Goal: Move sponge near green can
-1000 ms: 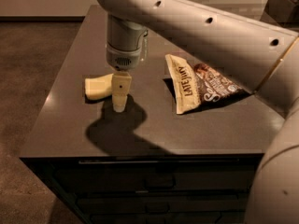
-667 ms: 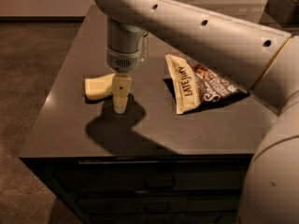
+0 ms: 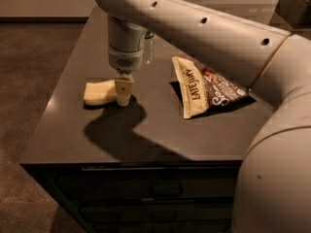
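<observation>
1 gripper (image 3: 123,97) at end of 1 sponge (image 3: 98,92), jaws unclear; 1 chip bag (image 3: 197,89) apart

Sponge (image 3: 98,92): pale yellow, plain, no print. Gripper (image 3: 124,92): cream-yellow tip, down at the sponge's right end, close to the same shade as the sponge. Wrist barrel (image 3: 125,47) above it: light grey with a small dark grille patch. Arm (image 3: 194,23): pale beige-grey, smooth, dotted with small dark holes, thin orange-tan line at one joint. Chip bag (image 3: 204,87): cream panel with dark brown lettering, rest dark brown with white script. Table top (image 3: 194,135): dark grey-brown, faint sheen, arm shadow near black on it. Drawer fronts (image 3: 160,193): almost black. Floor (image 3: 39,72): brown, lightly speckled. Dark greenish sliver behind the arm is probably the green can (image 3: 149,34); mostly blocked.
</observation>
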You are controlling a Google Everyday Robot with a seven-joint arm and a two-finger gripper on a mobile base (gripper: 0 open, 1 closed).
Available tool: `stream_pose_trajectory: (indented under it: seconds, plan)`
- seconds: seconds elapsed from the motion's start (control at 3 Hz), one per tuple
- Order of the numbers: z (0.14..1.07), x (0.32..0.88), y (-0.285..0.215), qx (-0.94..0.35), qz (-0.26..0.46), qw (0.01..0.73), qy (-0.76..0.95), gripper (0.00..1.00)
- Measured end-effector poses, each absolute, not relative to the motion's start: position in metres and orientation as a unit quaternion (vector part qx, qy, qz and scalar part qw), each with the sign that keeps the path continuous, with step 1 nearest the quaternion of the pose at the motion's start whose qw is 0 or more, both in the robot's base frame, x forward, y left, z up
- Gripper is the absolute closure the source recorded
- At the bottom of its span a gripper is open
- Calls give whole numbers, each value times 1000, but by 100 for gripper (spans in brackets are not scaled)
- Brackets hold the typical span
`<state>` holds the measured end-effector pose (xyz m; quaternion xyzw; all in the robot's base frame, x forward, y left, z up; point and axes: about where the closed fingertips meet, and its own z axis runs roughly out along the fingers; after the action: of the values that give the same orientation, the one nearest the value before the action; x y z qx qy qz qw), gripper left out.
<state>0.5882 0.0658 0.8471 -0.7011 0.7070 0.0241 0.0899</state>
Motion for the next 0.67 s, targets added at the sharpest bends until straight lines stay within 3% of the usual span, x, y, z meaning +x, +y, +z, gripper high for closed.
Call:
stream_pose_trajectory:
  seconds: [0.67]
  plan:
    - [875,603,72,-672,28,93,734,88]
